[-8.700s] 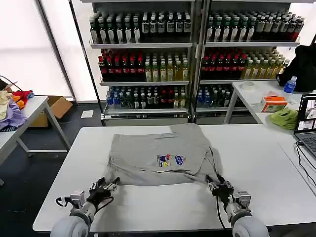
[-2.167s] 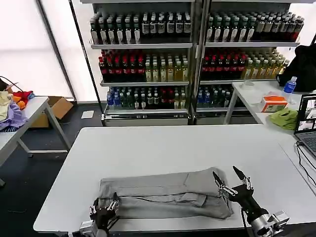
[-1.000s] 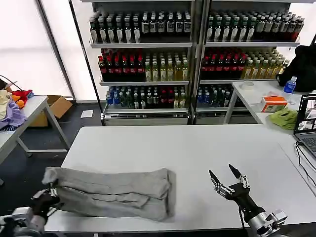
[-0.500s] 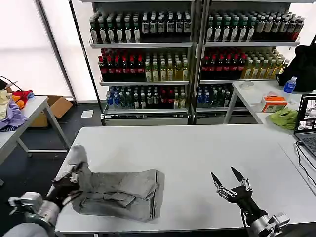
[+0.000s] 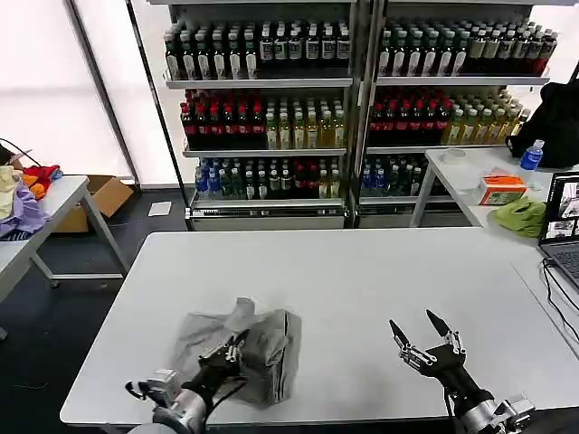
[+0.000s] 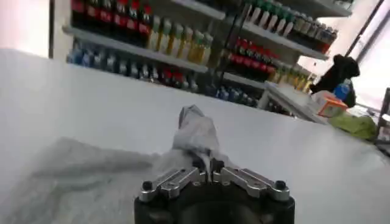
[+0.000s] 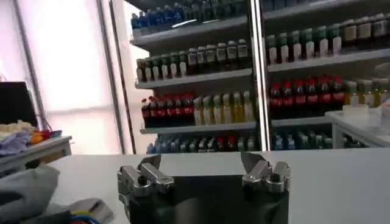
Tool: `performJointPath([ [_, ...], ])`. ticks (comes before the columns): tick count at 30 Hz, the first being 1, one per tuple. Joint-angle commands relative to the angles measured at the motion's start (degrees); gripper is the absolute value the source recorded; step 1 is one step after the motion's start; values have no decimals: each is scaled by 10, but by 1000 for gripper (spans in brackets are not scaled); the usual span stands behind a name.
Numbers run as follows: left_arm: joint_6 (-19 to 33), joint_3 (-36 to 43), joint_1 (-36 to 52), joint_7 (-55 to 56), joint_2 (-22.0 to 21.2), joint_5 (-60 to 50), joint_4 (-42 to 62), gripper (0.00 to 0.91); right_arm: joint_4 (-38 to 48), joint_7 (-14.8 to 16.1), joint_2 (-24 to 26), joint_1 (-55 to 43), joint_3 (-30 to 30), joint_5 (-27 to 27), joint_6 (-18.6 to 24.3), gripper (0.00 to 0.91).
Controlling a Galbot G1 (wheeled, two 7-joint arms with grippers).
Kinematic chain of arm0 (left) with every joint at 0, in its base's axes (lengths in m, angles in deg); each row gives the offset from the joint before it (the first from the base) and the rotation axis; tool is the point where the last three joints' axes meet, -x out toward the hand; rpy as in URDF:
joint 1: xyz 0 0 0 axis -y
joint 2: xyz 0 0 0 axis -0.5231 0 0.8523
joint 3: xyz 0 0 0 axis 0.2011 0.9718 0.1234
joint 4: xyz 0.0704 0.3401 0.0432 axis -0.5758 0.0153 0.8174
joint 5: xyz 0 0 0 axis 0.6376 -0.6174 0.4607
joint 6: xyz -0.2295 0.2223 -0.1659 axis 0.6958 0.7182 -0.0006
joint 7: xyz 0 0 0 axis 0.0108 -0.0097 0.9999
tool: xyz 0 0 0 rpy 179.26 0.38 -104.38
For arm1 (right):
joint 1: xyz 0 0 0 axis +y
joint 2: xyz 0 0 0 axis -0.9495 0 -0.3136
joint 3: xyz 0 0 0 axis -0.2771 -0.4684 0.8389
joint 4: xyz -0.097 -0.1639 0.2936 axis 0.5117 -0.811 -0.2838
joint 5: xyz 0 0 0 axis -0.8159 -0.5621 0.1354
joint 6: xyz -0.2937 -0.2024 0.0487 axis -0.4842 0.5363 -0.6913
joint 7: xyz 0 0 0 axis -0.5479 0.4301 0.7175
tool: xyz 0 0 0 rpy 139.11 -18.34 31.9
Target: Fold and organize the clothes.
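Head view: the grey shirt (image 5: 240, 348) sits bunched at the lower left of the white surface (image 5: 362, 271), its folds blurred, long axis hard to call. The left pincer (image 5: 233, 345) is clenched on a raised tuft. Lower right, the right pincer (image 5: 421, 327) hovers spread wide, grasping nothing.

Left wrist view: fingers (image 6: 183, 178) pinch cloth (image 6: 194, 131) standing upright.

Right wrist view: the shirt's edge (image 7: 27, 189) is cut off.

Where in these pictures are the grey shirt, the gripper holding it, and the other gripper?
grey shirt (image 5: 271, 348): head view, on the folded right part lying on the table.
left gripper (image 5: 233, 346): head view, at its fingertips, pinching shirt fabric.
right gripper (image 5: 419, 327): head view, midway between its spread fingertips, over bare table.
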Motion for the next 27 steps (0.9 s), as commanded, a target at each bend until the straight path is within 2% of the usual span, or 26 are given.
performJointPath([
  [1, -49, 83, 83, 98, -57, 86, 64, 907, -5, 0, 0, 8, 4, -2, 0, 907],
  [7, -42, 50, 73, 109, -61, 93, -3, 907, -8, -1, -1, 6, -9, -2, -3, 907],
  [13, -49, -37, 4, 96, -40, 127, -154, 907, 3, -1, 8, -4, -13, 5, -3, 907],
  [15, -50, -98, -16, 83, -29, 110, -185, 907, 2, 0, 11, -3, -19, 2, -1, 907],
  [17, -54, -164, -20, 73, -16, 100, -180, 907, 0, 1, 12, -1, -25, -1, 2, 907],
  [19, -53, -232, -34, 9, -6, 41, -156, 907, 0, 2, 11, 0, -28, -3, 3, 907],
  [21, -52, -266, -51, -31, -1, -28, -126, 907, 2, 2, 10, 0, -30, -3, 4, 907],
  [25, -47, -238, -67, -66, -4, -134, -50, 907, 6, 2, 9, 0, -32, -6, 6, 907],
  [27, -23, -216, -68, -73, -11, -200, -13, 907, 9, 3, 9, 1, -30, -7, 7, 907],
])
